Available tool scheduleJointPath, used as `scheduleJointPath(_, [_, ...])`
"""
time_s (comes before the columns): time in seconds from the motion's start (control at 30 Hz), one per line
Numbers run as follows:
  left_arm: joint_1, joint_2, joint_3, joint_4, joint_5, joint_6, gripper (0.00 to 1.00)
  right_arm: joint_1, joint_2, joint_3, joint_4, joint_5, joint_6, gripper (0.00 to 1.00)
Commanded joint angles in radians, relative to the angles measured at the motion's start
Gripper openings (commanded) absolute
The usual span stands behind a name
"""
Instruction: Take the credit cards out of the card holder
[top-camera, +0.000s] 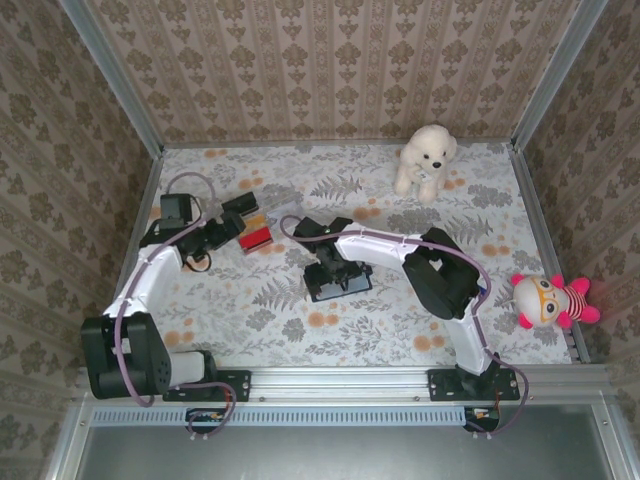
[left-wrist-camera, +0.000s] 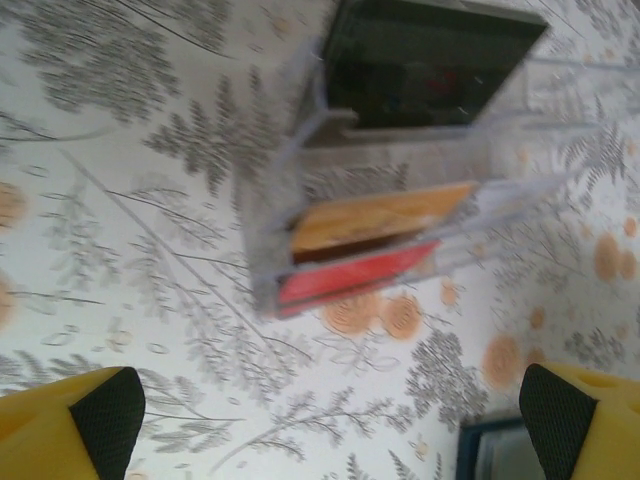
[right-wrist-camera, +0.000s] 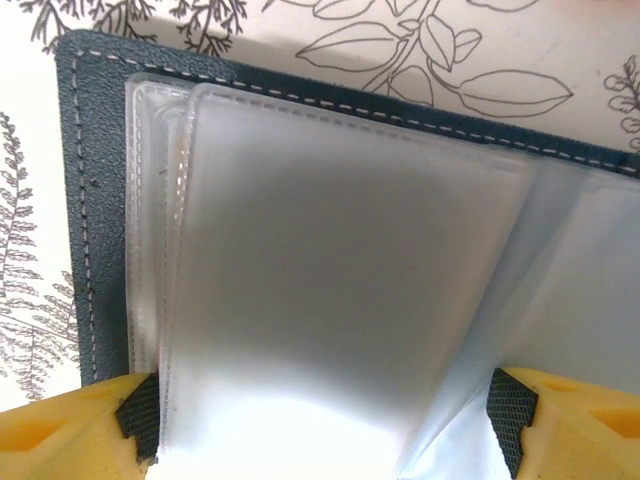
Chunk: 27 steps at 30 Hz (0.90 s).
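Right gripper (right-wrist-camera: 320, 425), jaws wide, straddles the clear sleeves (right-wrist-camera: 340, 280) of the holder (right-wrist-camera: 300, 95). They look limp and slick, so the stitched cover (right-wrist-camera: 95, 200) is likely firmer to hold. Left gripper (left-wrist-camera: 330, 415) is spread and empty.

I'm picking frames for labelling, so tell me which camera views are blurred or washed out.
Left wrist view: motion-smeared, the clear plastic box, orange card, red card and black card all soft-edged. Right wrist view: stitching on the card holder crisp, but its clear sleeves blow out to white glare at the bottom. Top external view: sharp, evenly lit.
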Motion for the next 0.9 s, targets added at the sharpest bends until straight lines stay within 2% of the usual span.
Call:
scheduleJointPath(0.0, [-0.052,0.012,-0.026,0.032,0.049,-0.049,1.0,-0.038,-0.027,-0.078,0.031,-0.113,-0.026,0.8])
scheduleJointPath(0.07, [-0.082,0.01,-0.045,0.047,0.03,-0.09,1.0,-0.06,-0.047,-0.113,0.079,-0.199,-0.028,0.75])
scheduleJointPath(0.2, [-0.107,0.008,-0.099,0.095,0.039,-0.156,1.0,-0.097,-0.074,-0.143,0.127,-0.303,-0.038,0.71])
scheduleJointPath(0.37, [-0.171,0.009,-0.118,0.121,0.061,-0.186,1.0,-0.131,-0.094,-0.168,0.159,-0.367,-0.036,0.65])
scheduleJointPath(0.67, [-0.284,0.047,-0.114,0.231,0.143,-0.256,0.92,-0.168,-0.102,-0.212,0.216,-0.454,-0.025,0.52])
scheduleJointPath(0.77, [-0.323,0.082,-0.1,0.261,0.146,-0.275,0.87,-0.179,-0.115,-0.231,0.233,-0.476,-0.023,0.51])
scheduleJointPath(0.87, [-0.351,0.118,-0.091,0.293,0.147,-0.291,0.83,-0.191,-0.127,-0.243,0.241,-0.487,-0.025,0.58])
